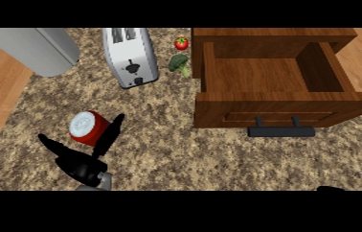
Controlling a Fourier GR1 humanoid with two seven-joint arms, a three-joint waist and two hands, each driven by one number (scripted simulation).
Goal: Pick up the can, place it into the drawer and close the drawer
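Note:
A red can (pixel 88 127) with a white top lies on the speckled counter at the left. My left hand (pixel 84 165) is just below it, open, with straight fingers spread: one finger runs up along the can's right side, the thumb points left, apart from the can. The wooden drawer (pixel 272 109) stands pulled open at the right, its inside bare, with a black handle (pixel 281 131) on its front. Only a black tip of my right hand (pixel 329 189) shows at the lower right edge.
A silver toaster (pixel 130 56) stands behind the can. A tomato (pixel 182 43) and a broccoli floret (pixel 179 64) lie between the toaster and the drawer. A grey rounded object (pixel 39 49) fills the upper left corner.

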